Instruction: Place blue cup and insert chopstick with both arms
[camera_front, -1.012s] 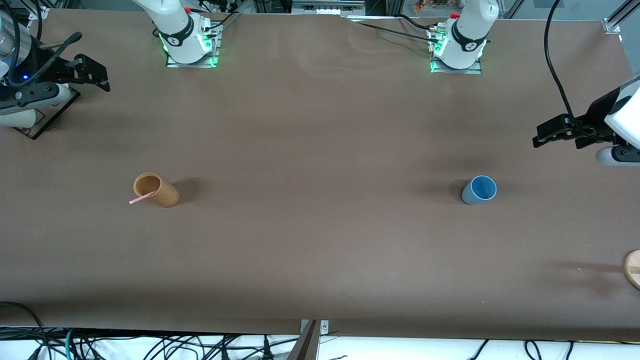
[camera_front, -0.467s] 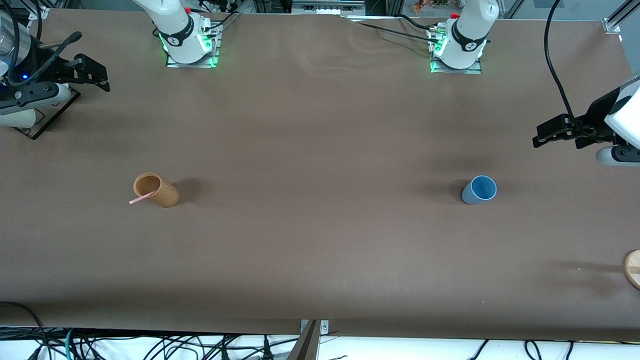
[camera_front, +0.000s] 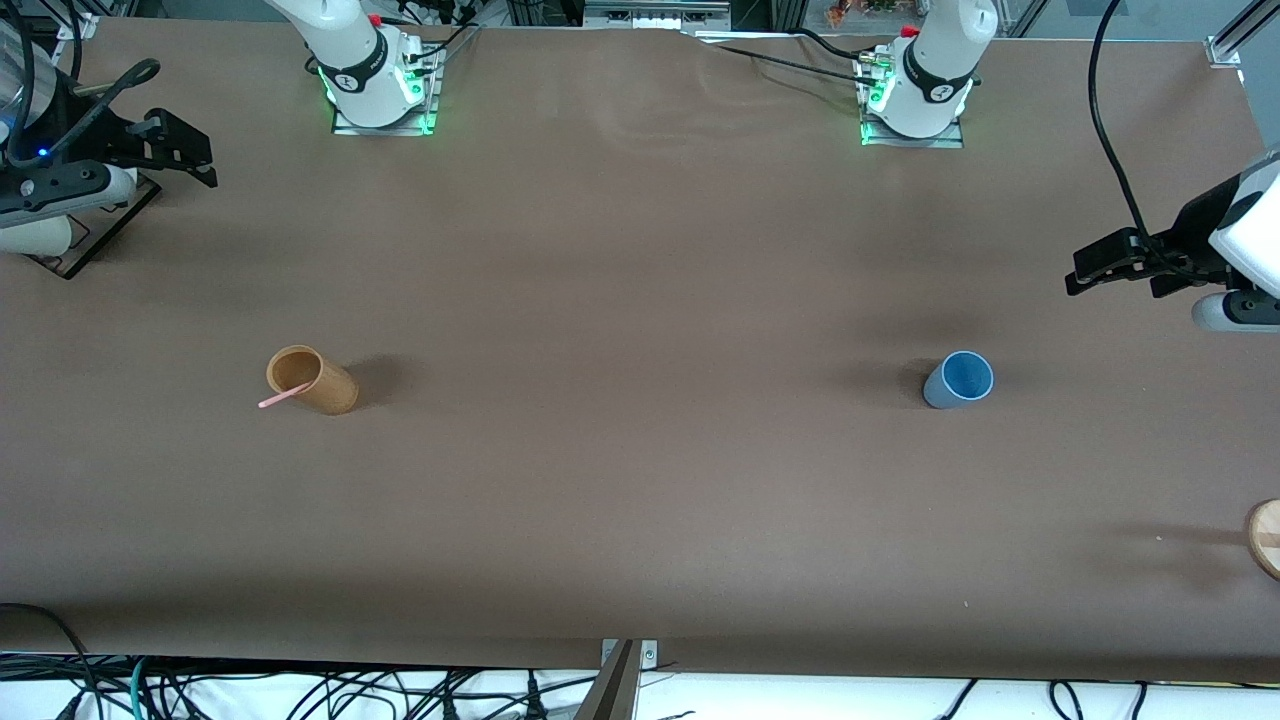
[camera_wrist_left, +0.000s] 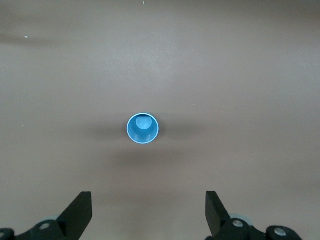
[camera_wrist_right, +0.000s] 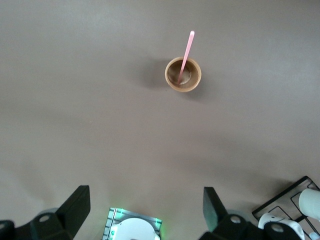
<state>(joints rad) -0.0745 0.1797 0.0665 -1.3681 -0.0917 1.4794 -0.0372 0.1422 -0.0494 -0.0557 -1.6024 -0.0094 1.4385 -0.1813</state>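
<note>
The right hand (camera_front: 190, 160) is still near the top of the front view, up over the right arm's end of the desk (camera_front: 640, 480). Its black cable loop (camera_front: 105, 95) has barely shifted.

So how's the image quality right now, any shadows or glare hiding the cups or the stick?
Front view: even light, no glare; soft shadows fall beside the blue cup and tan cup, hiding nothing; the chopstick is thin but visible. Left wrist view: the cup is sharp with a faint shadow band across it. Right wrist view: cup and stick are clear; green base lights glow at the edge.
</note>
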